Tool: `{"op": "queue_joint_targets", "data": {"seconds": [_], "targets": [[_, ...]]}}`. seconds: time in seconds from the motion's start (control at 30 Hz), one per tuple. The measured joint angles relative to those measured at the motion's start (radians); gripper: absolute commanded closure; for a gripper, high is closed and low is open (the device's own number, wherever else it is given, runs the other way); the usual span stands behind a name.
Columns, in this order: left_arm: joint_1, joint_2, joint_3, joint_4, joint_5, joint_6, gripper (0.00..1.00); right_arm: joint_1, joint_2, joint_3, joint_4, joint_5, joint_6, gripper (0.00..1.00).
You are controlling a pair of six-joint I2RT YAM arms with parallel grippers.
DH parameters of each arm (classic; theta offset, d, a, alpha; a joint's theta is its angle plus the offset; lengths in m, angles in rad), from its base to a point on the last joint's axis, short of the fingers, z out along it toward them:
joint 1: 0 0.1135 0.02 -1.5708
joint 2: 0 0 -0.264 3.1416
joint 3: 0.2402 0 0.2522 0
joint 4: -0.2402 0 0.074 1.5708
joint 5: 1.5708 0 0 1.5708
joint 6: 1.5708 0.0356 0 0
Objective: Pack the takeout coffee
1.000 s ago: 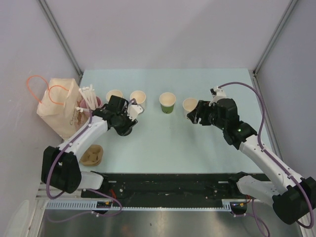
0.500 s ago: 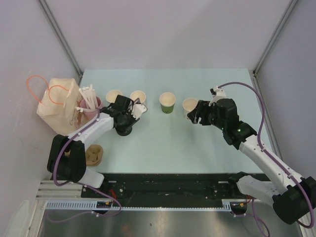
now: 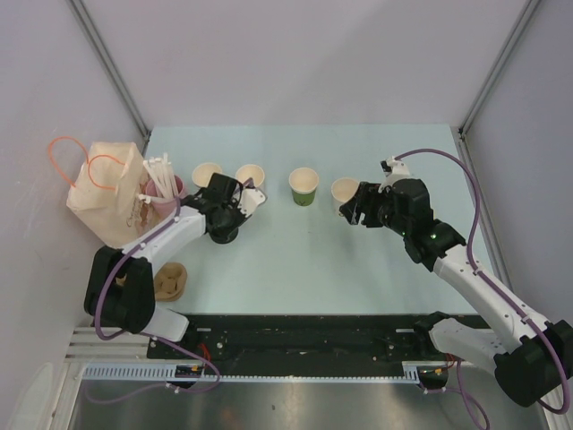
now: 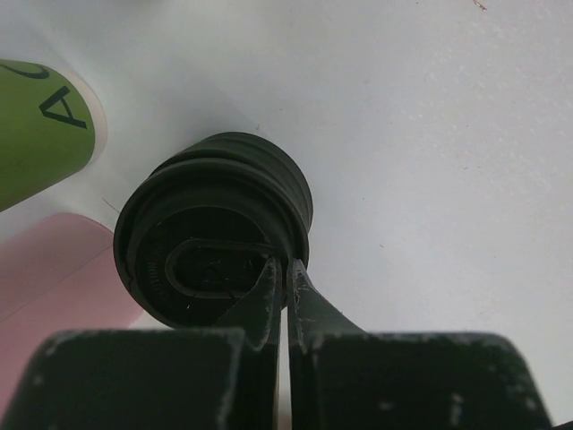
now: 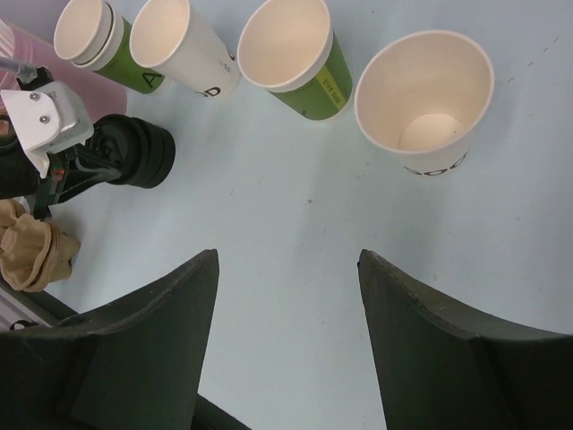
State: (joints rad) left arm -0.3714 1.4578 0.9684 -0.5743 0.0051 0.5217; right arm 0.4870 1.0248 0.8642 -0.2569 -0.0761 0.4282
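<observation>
**Item: takeout coffee, unpacked**

- Cups: four paper cups stand in a row across the far half of the counter [image 3: 313,260]. All are upright, with the long axis vertical and the open mouth up, and none has a lid on.
  - Leftmost green cup [image 5: 89,36], apparently two nested.
  - White cup with dark print [image 5: 183,40].
  - Second green cup [image 5: 291,49].
  - Rightmost white cup [image 5: 425,90], standing a little apart.
- Black lid stack [image 5: 134,154]: stands on the counter just on the near side of the two left cups, flat faces up and axis vertical.
- Left hand [image 4: 285,273]: clenched, its fingertips pinching the rim of the top lid.
- Right hand [image 5: 286,269]: released, fingers spread wide and holding nothing. It hangs above bare counter on the near side of the rightmost cup.
- Also present: pink cup of straws [image 3: 170,185] and beige bag [image 3: 107,193] at the left edge.
</observation>
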Motion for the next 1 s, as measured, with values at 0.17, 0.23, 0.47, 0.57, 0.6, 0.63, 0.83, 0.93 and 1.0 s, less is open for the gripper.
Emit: {"op": "queue_joint_targets", "data": {"seconds": [0.17, 0.23, 0.47, 0.57, 0.6, 0.63, 0.83, 0.93, 1.0], "targets": [[-0.003, -0.061, -0.006, -0.004, -0.002, -0.002, 0.99, 0.000, -0.001, 0.000, -0.003, 0.000, 0.000, 0.31], [-0.003, -0.102, -0.005, -0.006, 0.000, -0.006, 0.99, 0.000, -0.004, 0.000, -0.008, 0.000, 0.000, 0.30], [-0.014, -0.199, 0.048, -0.090, 0.071, -0.019, 1.00, 0.000, -0.023, 0.000, -0.015, -0.001, 0.004, 0.31], [-0.047, -0.200, 0.129, -0.150, 0.102, -0.027, 1.00, -0.002, -0.026, 0.000, -0.015, -0.001, 0.013, 0.31], [-0.065, -0.195, 0.168, -0.172, 0.112, -0.028, 1.00, -0.008, -0.026, 0.000, -0.015, -0.003, 0.016, 0.31], [-0.085, -0.188, 0.209, -0.186, 0.122, -0.031, 1.00, -0.013, -0.026, 0.000, -0.015, -0.006, 0.020, 0.30], [-0.188, -0.037, 0.492, -0.241, 0.172, -0.052, 1.00, -0.092, -0.010, 0.000, -0.006, -0.030, 0.043, 0.31], [-0.225, 0.081, 0.608, -0.261, 0.189, -0.056, 0.99, -0.123, 0.010, 0.000, 0.002, -0.045, 0.048, 0.31], [-0.249, 0.176, 0.688, -0.281, 0.206, -0.063, 0.99, -0.138, 0.023, 0.000, 0.002, -0.053, 0.048, 0.31]]}}
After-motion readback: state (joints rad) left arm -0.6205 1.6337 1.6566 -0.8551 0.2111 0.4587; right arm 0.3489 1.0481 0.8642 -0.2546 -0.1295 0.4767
